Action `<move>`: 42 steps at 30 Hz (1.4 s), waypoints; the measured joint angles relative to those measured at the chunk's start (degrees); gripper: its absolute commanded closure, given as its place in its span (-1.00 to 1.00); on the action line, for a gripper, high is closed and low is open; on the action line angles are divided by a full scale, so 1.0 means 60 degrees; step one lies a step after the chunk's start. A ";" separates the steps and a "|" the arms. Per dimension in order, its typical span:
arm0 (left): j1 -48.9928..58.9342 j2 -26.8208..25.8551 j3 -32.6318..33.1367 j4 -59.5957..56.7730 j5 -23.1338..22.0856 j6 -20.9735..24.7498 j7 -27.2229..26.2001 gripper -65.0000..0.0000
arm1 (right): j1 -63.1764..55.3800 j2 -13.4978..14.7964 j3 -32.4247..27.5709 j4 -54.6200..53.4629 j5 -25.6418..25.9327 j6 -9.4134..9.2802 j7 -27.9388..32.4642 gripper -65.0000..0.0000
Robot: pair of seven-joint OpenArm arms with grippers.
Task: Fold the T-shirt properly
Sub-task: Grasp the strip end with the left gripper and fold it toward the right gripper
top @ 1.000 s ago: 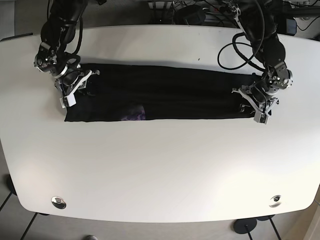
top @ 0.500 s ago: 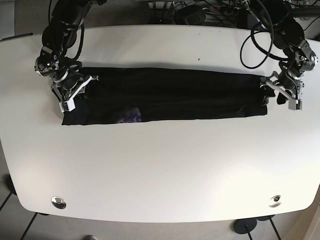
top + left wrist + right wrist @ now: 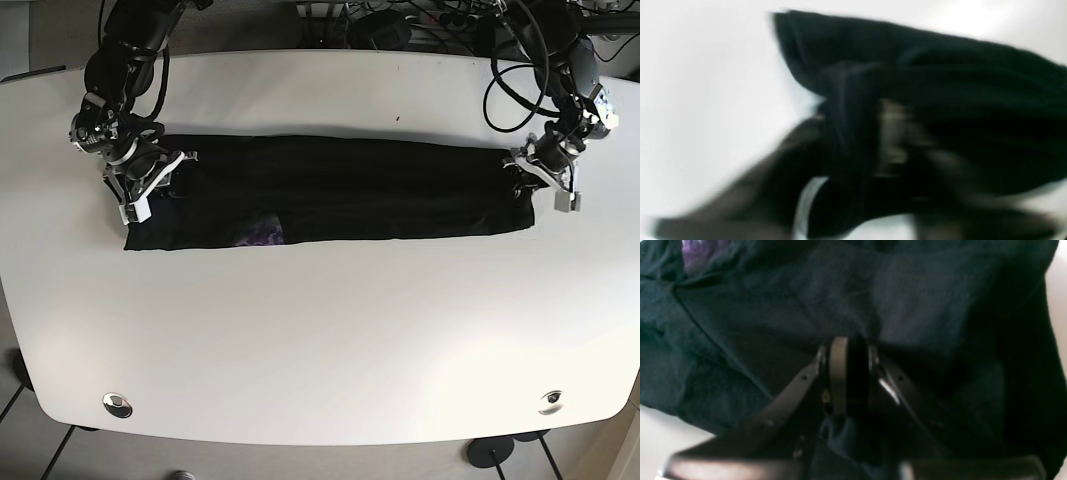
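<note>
The black T-shirt (image 3: 350, 190) lies as a long narrow strip across the white table (image 3: 320, 340), with a purple print (image 3: 262, 232) showing at its front edge. My right gripper (image 3: 150, 190) is at the strip's left end. In the right wrist view it (image 3: 848, 366) is shut on a pinched fold of the shirt (image 3: 907, 306), with the print (image 3: 700, 250) beyond. My left gripper (image 3: 537, 185) is at the strip's right end. The left wrist view is blurred; dark cloth (image 3: 940, 60) bunches over the gripper (image 3: 873, 140), which is still partly open and closing.
Cables and equipment (image 3: 400, 25) crowd the far table edge. Two metal fittings (image 3: 117, 404) (image 3: 549, 401) sit near the front corners. Bare white table lies in front of the shirt.
My left gripper pulled the shirt's right end outward, stretching the strip longer, then eased slightly back inward. My right gripper has held its place at the left end.
</note>
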 measured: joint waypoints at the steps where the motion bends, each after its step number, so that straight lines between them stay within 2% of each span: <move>1: 0.0044 0.0000 -0.0007 0.0004 -0.0036 -0.0004 0.0000 0.91 | 0.0000 0.0000 0.0000 0.0000 0.0000 0.0000 0.0000 0.77; 4: 0.0346 0.0098 -0.0007 0.1213 0.0441 0.0047 0.0204 0.92 | -0.0004 -0.0022 0.0000 0.0000 0.0004 0.0011 -0.0004 0.77; 6: 0.0758 0.0310 0.0299 0.2463 0.0623 0.0080 -0.0095 0.92 | -0.0018 -0.0025 -0.0007 0.0000 0.0007 0.0036 0.0000 0.77; 10: 0.1206 0.1071 0.2175 0.5264 0.2120 0.0073 -0.0131 0.92 | -0.0025 -0.0186 0.0029 0.0004 0.0051 0.0033 0.0011 0.77; 14: 0.1413 0.1814 0.4007 0.5763 0.3297 0.0033 0.0011 0.92 | -0.0022 -0.0233 0.0018 0.0007 0.0000 0.0033 0.0069 0.77; 19: 0.1344 0.2721 0.4929 0.5752 0.4280 0.0036 0.0000 0.91 | -0.0022 -0.0240 0.0018 0.0007 0.0004 0.0033 0.0069 0.77; 23: 0.1330 0.3133 0.5413 0.5304 0.4488 0.0036 -0.0029 0.91 | -0.0022 -0.0240 0.0018 0.0007 0.0007 0.0033 0.0069 0.77; 33: 0.0685 0.3118 0.5570 0.4430 0.4557 0.0036 0.0004 0.90 | -0.0022 -0.0240 0.0018 0.0007 0.0007 0.0033 0.0069 0.77; 37: 0.0233 0.3118 0.5803 0.3825 0.4488 0.0546 -0.0069 0.59 | -0.0025 -0.0240 0.0018 0.0007 0.0007 0.0033 0.0069 0.77; 41: 0.0171 0.3085 0.6171 0.3574 0.4488 0.0659 -0.0062 0.40 | -0.0069 -0.0240 0.0018 0.0022 0.0051 0.0033 0.0073 0.77; 42: 0.0098 0.3067 0.6481 0.3570 0.4557 0.0721 -0.0055 0.25 | -0.0138 -0.0240 0.0018 0.0066 0.0076 0.0033 0.0076 0.77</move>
